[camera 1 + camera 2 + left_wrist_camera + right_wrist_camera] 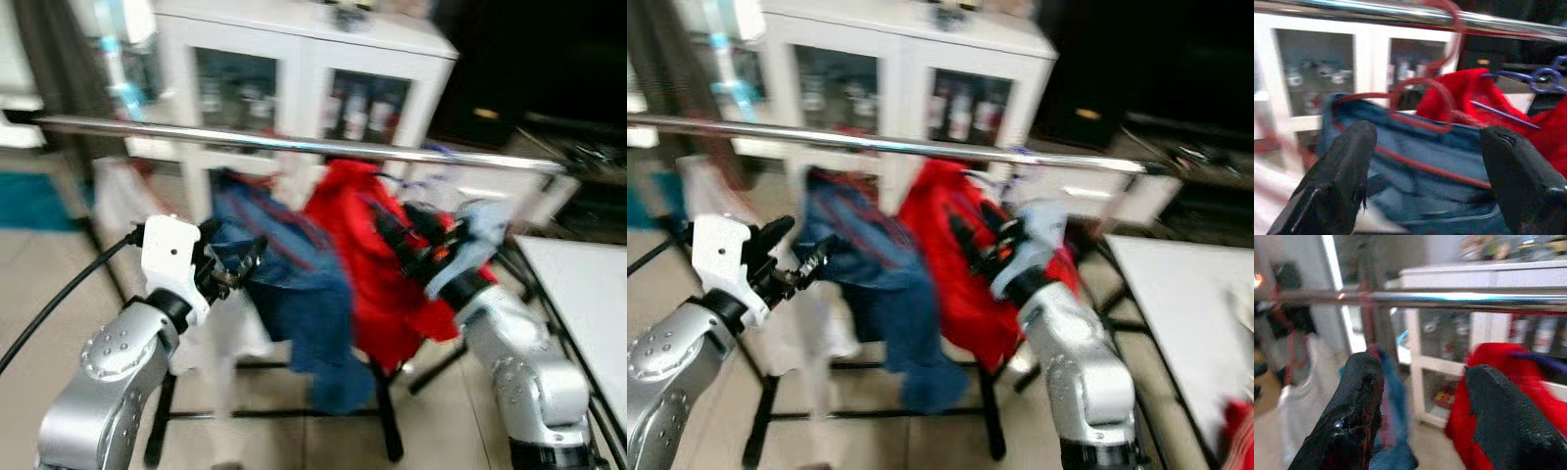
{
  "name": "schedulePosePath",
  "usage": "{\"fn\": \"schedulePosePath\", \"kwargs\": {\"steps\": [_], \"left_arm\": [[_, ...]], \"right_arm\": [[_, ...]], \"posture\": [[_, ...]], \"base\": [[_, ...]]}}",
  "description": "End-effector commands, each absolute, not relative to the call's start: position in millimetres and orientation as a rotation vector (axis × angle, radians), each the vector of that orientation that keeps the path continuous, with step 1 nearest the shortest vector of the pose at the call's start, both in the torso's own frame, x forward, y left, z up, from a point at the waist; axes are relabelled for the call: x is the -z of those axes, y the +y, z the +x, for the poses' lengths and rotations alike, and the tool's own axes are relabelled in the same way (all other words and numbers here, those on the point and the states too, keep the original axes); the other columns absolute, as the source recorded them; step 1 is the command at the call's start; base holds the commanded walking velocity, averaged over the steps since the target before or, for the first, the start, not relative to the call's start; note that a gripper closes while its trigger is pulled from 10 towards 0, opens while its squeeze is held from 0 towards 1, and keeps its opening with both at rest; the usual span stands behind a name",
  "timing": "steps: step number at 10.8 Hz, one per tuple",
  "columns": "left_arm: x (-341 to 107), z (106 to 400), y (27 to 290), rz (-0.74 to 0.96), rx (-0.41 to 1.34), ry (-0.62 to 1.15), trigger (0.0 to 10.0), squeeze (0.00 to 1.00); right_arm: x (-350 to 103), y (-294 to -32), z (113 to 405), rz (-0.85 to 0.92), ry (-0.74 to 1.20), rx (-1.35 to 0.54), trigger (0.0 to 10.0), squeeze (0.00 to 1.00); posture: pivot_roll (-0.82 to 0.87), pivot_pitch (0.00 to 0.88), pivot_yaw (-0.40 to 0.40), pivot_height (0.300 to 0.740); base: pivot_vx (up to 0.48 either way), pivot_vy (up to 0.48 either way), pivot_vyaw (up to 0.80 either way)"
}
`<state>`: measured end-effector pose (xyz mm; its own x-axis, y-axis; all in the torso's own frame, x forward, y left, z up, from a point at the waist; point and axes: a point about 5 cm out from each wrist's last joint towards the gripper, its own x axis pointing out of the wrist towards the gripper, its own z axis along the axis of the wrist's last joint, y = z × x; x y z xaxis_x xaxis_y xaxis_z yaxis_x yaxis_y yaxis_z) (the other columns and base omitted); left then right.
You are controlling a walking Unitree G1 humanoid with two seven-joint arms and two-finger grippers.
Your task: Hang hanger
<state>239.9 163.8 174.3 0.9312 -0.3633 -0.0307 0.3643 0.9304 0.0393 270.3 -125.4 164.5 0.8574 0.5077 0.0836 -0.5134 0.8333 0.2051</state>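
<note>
Since the red hanger (1420, 105) already hooks the rail (294, 144) w/ floppy blue jeans (294, 284) under it, grab its stiff wire. Left gripper (1425, 171) and right gripper (1422, 416) below rail, both spread, empty.

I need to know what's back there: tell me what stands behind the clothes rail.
Behind the rail stands a white cabinet with glass doors; bottles show dimly inside. The blue garment and red garment cover its lower part, so what is down there cannot be seen.
</note>
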Motion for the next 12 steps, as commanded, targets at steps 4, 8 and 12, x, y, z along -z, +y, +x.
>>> {"fn": "schedulePosePath", "kwargs": {"steps": [4,8,12], "left_arm": [[-176.0,233.3,158.3,0.063,0.381,0.017,10.0,0.0],[-176.3,237.6,163.6,0.087,0.366,0.036,10.0,0.0],[-174.5,248.5,163.0,0.097,0.348,0.034,10.0,0.0]], "right_arm": [[-161.1,-133.3,266.3,0.27,-0.02,-0.522,10.0,0.0],[-163.6,-134.6,270.0,0.35,-0.047,-0.484,10.0,0.0],[-150.3,-136.6,288.0,0.294,0.02,-0.335,10.0,0.0]], "posture": [[0.03,0.0,-0.133,0.74],[0.02,0.0,-0.115,0.74],[0.01,0.0,-0.104,0.74]], "base": [[0.0,0.376,0.78],[0.0,0.177,0.0],[0.071,0.0,0.0]]}}
